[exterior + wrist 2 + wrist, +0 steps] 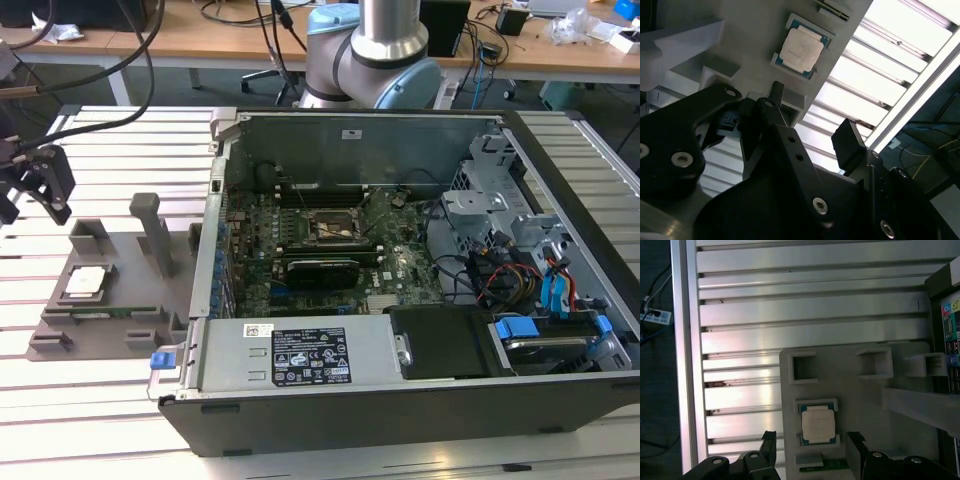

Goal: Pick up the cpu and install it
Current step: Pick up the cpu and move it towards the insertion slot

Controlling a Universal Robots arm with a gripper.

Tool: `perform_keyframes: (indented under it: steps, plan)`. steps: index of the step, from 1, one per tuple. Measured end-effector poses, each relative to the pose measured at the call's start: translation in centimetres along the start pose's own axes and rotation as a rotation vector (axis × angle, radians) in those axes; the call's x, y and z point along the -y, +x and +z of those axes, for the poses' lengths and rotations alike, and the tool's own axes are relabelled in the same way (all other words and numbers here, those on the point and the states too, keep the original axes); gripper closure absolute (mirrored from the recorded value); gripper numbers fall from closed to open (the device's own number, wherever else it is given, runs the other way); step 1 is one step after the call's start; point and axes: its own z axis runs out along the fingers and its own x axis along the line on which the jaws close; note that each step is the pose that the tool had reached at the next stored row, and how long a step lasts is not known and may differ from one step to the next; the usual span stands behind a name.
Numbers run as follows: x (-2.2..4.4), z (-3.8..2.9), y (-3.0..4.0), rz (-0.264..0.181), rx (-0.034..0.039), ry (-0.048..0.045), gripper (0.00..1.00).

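Jaws stand wide and empty; I want the gripper (811, 437) centred squarely over the cpu (817, 424) by the edge of the tray (860, 400).

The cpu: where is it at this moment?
The cpu lies in the grey holder at the exterior view's left, outside the case, below the open gripper.

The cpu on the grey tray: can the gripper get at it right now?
Probably yes. The cpu lies uncovered in its tray, the open gripper hangs above it, and nothing sits between them.
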Motion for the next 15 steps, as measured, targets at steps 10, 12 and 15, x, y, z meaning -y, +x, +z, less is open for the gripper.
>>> perform_keyframes:
  steps: [10, 12, 15]
  plan:
    - [0.03, 0.55, 0.01, 0.0, 0.0001, 0.0, 0.34]
    - [0.03, 0.67, 0.01, 0.0, 0.0, 0.0, 0.34]
    - [0.04, 0.89, 0.02, 0.0, 0.0, 0.0, 0.34]
